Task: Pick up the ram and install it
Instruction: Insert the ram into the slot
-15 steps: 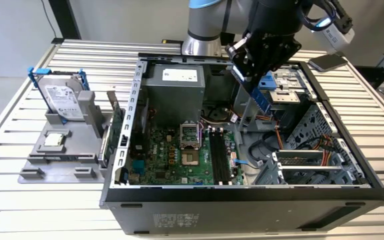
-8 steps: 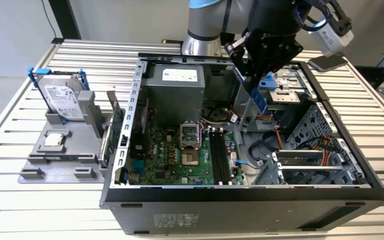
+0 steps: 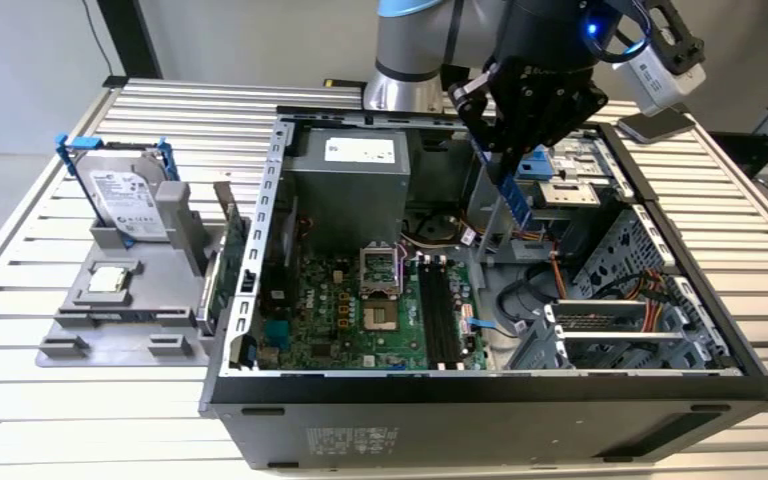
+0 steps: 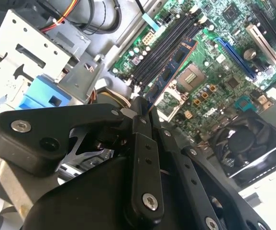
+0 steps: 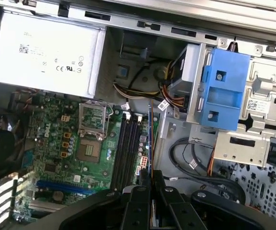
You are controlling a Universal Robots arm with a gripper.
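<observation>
The gripper (image 3: 502,150) is clenching the ram (image 3: 516,200) near its middle. It is hanging over the open case (image 3: 491,400) near the bench's (image 3: 64,430) far edge, apart from the black slots (image 3: 440,315)

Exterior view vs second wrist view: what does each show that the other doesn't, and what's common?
Exterior view: the hard drive in its blue frame and the upright expansion card, both beside the case on the slatted table. Second wrist view: a black fan next to the motherboard. Both: the end effector shut on the ram, held clear of the black slots.
</observation>
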